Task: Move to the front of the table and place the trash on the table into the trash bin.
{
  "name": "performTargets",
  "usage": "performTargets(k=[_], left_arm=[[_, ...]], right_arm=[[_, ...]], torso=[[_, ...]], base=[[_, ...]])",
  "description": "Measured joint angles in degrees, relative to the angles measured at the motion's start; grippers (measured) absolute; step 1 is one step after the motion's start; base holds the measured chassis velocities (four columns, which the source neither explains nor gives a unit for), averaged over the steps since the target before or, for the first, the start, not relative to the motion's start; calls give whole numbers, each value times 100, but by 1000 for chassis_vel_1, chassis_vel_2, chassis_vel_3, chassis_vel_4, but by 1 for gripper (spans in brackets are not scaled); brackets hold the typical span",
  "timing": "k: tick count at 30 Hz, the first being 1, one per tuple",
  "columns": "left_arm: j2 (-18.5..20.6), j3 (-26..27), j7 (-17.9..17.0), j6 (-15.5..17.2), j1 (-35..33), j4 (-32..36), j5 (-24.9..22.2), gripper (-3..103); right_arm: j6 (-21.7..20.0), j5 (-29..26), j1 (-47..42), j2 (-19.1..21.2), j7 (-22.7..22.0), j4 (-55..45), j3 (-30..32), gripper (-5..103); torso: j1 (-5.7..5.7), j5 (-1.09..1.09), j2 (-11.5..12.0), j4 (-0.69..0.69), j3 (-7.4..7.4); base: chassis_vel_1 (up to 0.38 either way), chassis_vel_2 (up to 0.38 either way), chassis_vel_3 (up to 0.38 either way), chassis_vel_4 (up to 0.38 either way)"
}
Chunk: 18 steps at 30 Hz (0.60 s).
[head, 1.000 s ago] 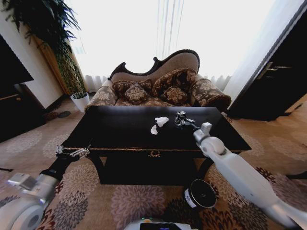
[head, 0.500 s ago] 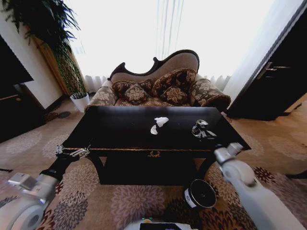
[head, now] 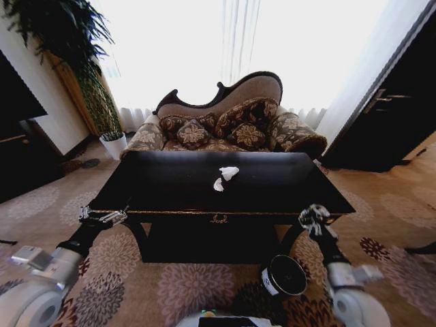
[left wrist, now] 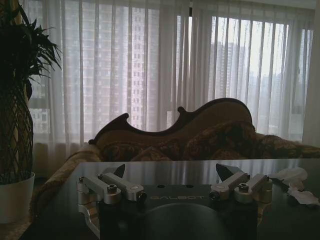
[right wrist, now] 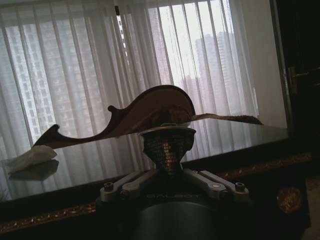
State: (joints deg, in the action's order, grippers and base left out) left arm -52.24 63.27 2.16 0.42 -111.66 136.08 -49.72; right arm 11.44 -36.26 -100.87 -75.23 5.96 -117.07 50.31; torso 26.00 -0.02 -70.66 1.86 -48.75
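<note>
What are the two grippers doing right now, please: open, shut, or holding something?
Left gripper: open, holding nothing, by the table's front left edge.
Right gripper: shut on the dark shiny item, off the table's front right corner.

Tabletop [head: 177, 184]: large, rectangular, glossy black, thin gold edging along near edge, gold emblem [head: 219, 219] centred on front panel, curved legs below. Surface reflecting bright window light.

On tabletop: two small crumpled white paper scraps [head: 225, 176], near centre, slightly toward far side; larger scrap farther and to the right, smaller one just beside it, nearer and to the left. Touching or apart: cannot tell.

Floor [head: 184, 286]: patterned carpet with large floral motifs, carrying the tabletop's legs. Standing on carpet: small dark cylindrical trash bin [head: 284, 276], white label on side, near the right front leg, far shorter than tabletop.
</note>
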Motion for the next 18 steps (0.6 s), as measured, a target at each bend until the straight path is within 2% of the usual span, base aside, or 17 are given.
performTargets(k=[2, 6, 13, 14, 18], left_arm=[[0, 0, 0, 0, 0, 1, 0, 100], [0, 0, 0, 0, 0, 1, 0, 100], [0, 1, 0, -1, 0, 0, 0, 100], [0, 0, 0, -1, 0, 0, 0, 100], [0, 1, 0, -1, 0, 1, 0, 100]], right_arm=[[193, 240, 9, -165, -3, 339, -163, 0], [438, 584, 136, -217, -11, 911, -409, 0], [850, 1139, 450, -184, -70, 2045, -836, 0], [1030, 1378, 625, -137, -76, 2644, -967, 0], [1160, 1532, 891, -56, -84, 3344, -1087, 0]], torso=[[1, 1, 0, 0, 0], [0, 0, 0, 0, 0], [1, 2, 1, -1, -1], [1, 1, 1, 0, -1], [0, 1, 1, 0, -1]], base=[[0, 0, 0, 0], [0, 0, 0, 0], [0, 0, 0, 0], [0, 0, 0, 0], [0, 0, 0, 0]])
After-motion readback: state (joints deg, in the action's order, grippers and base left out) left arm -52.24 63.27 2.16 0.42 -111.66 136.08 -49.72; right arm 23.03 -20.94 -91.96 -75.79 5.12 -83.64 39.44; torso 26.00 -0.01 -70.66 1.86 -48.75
